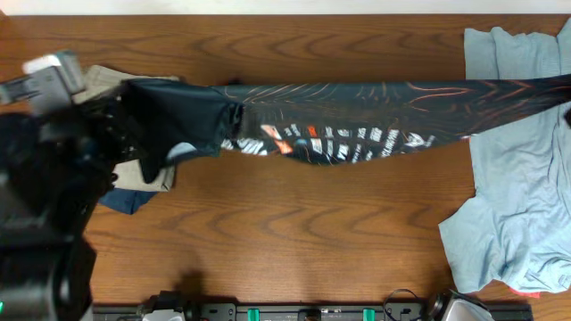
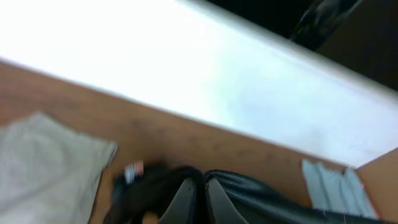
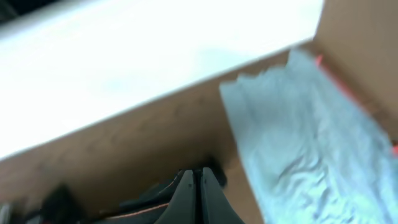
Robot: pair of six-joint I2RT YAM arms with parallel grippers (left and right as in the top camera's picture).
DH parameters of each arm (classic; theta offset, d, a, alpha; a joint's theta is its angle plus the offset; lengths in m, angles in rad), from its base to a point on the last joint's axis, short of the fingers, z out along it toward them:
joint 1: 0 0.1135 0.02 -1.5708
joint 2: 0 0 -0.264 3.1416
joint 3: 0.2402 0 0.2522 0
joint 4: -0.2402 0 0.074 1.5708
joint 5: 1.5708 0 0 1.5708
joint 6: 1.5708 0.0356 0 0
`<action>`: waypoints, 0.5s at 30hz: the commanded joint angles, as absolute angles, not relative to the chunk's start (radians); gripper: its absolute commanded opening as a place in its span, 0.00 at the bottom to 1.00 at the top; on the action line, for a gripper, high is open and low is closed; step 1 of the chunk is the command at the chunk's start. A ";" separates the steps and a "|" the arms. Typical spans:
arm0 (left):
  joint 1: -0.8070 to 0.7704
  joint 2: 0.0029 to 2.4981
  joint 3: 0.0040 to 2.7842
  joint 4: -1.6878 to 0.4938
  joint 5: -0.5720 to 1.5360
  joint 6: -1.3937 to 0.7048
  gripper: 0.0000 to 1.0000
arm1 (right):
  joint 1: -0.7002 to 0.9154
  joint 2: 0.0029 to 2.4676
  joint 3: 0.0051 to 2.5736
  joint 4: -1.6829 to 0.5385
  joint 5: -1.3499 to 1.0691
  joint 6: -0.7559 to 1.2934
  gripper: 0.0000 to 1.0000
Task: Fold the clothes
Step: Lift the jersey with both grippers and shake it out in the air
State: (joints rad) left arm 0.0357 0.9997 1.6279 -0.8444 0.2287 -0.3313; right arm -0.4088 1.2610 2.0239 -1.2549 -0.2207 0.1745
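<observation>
The clothes, a black jersey (image 1: pixel 357 111) with orange lines and white lettering, hangs stretched in a long band across the table from left to right. My left gripper (image 2: pixel 202 182) is shut on its left end, with black mesh fabric (image 2: pixel 261 193) bunched around the fingertips. My right gripper (image 3: pixel 200 175) is shut on the right end, where dark cloth with an orange line (image 3: pixel 140 210) trails off to the left. In the overhead view the left arm (image 1: pixel 53 160) hides its own jaws. The right jaws are out of view past the frame's right edge.
Folded khaki shorts (image 1: pixel 105 82) lie under the jersey's left end, with a blue cloth (image 1: pixel 125 198) poking out below. A light blue garment (image 1: pixel 517 196) lies crumpled at the right side. A white wall (image 2: pixel 186 68) runs behind the table's far edge.
</observation>
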 commanded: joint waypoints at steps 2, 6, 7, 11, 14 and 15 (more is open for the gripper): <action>0.041 1.007 1.673 -0.812 0.208 -0.310 0.07 | -0.444 1.254 2.063 -1.225 -0.180 0.182 0.01; 0.041 1.053 1.673 -0.814 0.208 -0.310 0.06 | -0.444 1.290 2.062 -1.234 -0.185 0.180 0.01; 0.041 1.076 1.673 -0.818 0.210 -0.310 0.06 | -0.443 1.307 2.061 -1.241 -0.192 0.178 0.01; 0.041 1.180 1.673 -0.830 0.227 -0.307 0.06 | -0.416 1.398 2.061 -1.268 -0.196 0.169 0.01; 0.039 1.292 1.673 -0.823 0.227 -0.307 0.06 | -0.370 1.498 2.061 -1.280 -0.207 0.139 0.01; 0.039 1.322 1.673 -0.816 0.227 -0.307 0.06 | -0.356 1.526 2.061 -1.279 -0.207 0.132 0.01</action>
